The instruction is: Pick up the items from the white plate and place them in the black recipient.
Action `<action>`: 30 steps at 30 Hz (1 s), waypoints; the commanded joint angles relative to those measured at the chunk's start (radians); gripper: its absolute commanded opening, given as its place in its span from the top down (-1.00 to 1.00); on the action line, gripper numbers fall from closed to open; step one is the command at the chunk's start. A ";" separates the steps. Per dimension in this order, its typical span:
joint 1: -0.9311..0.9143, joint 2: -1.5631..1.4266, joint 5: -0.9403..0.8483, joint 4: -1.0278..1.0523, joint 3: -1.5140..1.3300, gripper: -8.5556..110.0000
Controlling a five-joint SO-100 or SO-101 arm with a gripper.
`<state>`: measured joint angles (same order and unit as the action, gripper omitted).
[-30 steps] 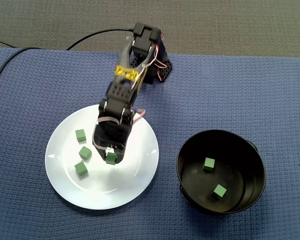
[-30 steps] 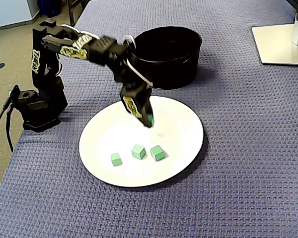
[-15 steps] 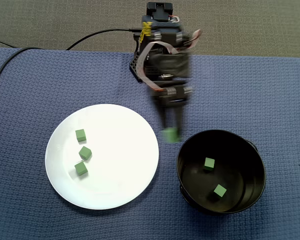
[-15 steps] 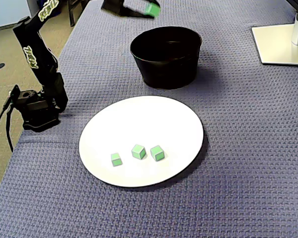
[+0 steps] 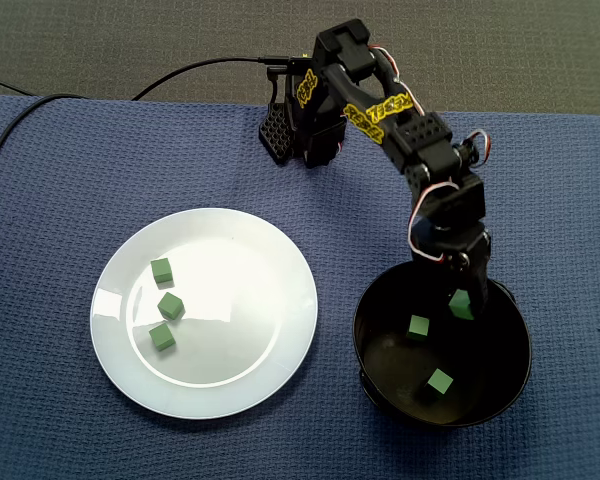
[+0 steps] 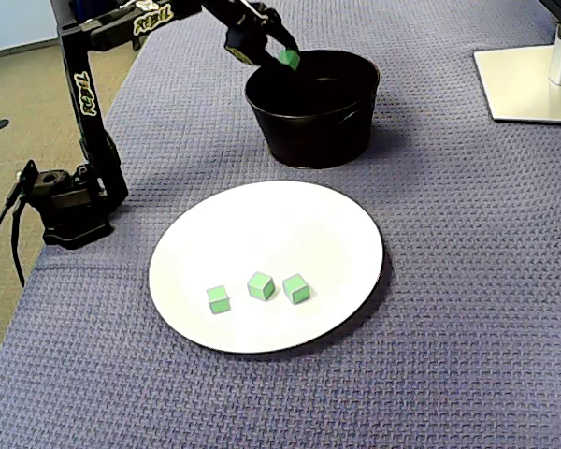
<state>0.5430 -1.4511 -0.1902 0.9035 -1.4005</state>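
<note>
Yellow lettering on my arm (image 5: 380, 105) is showing too small to read; my claw (image 5: 461, 298) is clutching a green cube (image 5: 462, 305), tilted, over the mouth of the black recipient (image 5: 375, 345).

Green cubes (image 5: 161, 271); white plate (image 5: 242, 300); black bowl (image 5: 497, 345)

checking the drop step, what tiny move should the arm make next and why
Probably open the tool and let go: it is shut on a green cube hanging over the black bowl's opening in both fixed views, where two cubes already lie.
</note>
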 commanded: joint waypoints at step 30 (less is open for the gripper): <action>-1.370 -0.084 -2.137 0.043 -0.233 -0.05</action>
<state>-0.7808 -1.5984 -2.2427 0.9879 -1.6429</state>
